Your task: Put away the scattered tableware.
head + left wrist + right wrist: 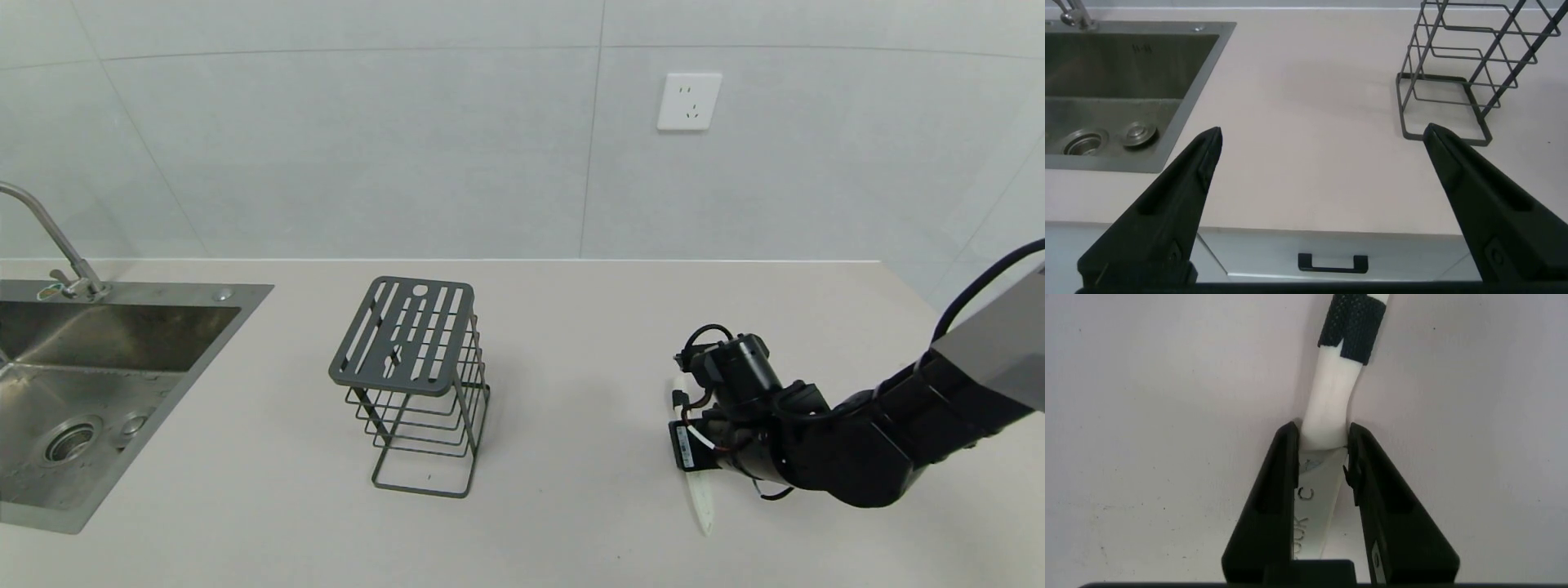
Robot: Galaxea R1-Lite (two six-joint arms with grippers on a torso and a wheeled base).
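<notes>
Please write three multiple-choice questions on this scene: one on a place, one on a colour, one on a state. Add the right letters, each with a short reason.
1. Where does the wire rack stand? A. On a shelf. B. On the counter, between the sink and the right tool. C. On the floor.
2. What colour is the utensil in the right tool? A. White. B. Red. C. Green.
3. What is the left tool's state? A. Open, empty. B. Shut on a spoon. C. Shut on a plate.
1 B: its feet rest on the counter. 2 A: its body is white. 3 A: it stands wide open, nothing in it.
</notes>
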